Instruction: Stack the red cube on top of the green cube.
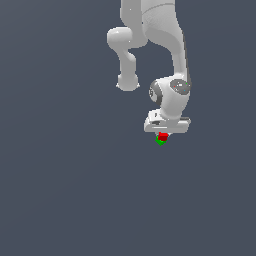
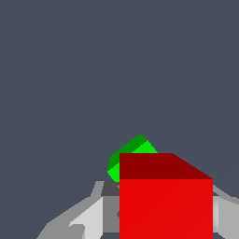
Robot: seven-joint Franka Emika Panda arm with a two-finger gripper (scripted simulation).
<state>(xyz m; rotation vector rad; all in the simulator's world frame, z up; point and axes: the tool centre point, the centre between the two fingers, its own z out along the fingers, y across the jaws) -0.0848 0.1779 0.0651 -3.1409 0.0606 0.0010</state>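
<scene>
The gripper (image 1: pixel 163 134) holds the red cube (image 2: pixel 165 205) between its jaws, directly over the green cube (image 2: pixel 128 156), which sits turned diagonally beneath.

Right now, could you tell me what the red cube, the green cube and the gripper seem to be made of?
The red cube and the green cube look like flat, matte, plain-coloured solids with sharp edges and no texture or shine; since this is a simulator render, the actual material is open. The gripper looks like smooth white plastic or painted casing with soft shading.
</scene>
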